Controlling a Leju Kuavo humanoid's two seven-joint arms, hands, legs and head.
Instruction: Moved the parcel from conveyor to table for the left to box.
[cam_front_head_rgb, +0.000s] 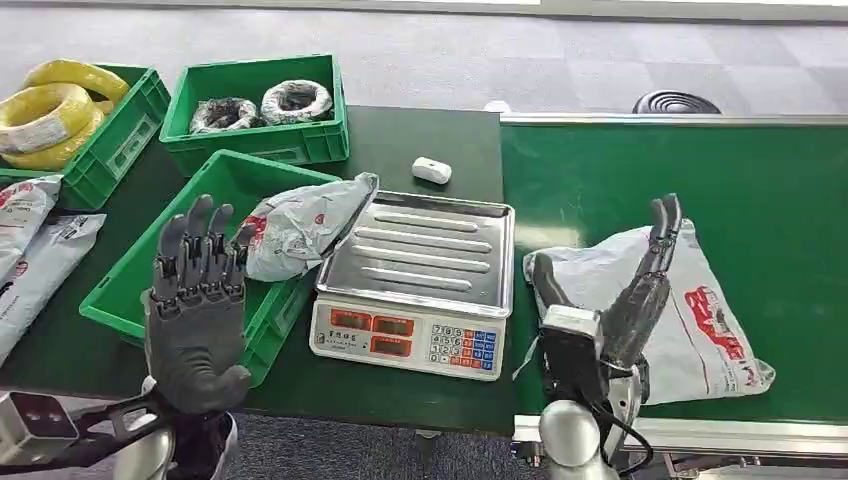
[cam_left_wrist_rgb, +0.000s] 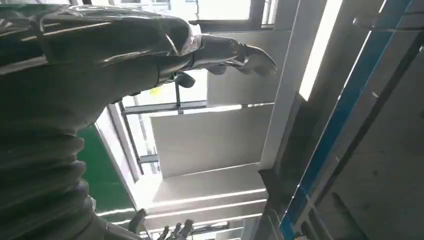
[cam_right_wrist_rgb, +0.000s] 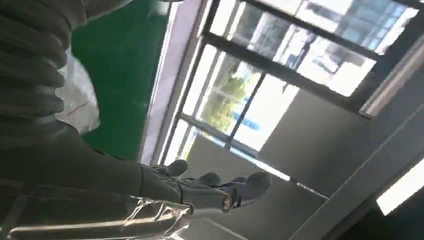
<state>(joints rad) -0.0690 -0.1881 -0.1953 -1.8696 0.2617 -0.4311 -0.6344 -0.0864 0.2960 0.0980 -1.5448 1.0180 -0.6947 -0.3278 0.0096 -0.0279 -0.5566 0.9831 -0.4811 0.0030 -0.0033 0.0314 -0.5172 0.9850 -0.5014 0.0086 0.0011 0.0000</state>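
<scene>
1. The left hand is raised over the near green bin, fingers apart, holding nothing.
2. A grey bag lies on that bin's rim, touching the scale on the tabletop.
3. The right hand, fingers apart, moves above the parcel on the conveyor.

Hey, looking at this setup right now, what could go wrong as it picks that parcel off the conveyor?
1. The right hand is open over one edge of the floppy parcel; a grip there may slip.
2. The scale stands between belt and crate; a sagging bag might drag across it.
3. Another parcel already overhangs the green crate rim and could be knocked out.
</scene>
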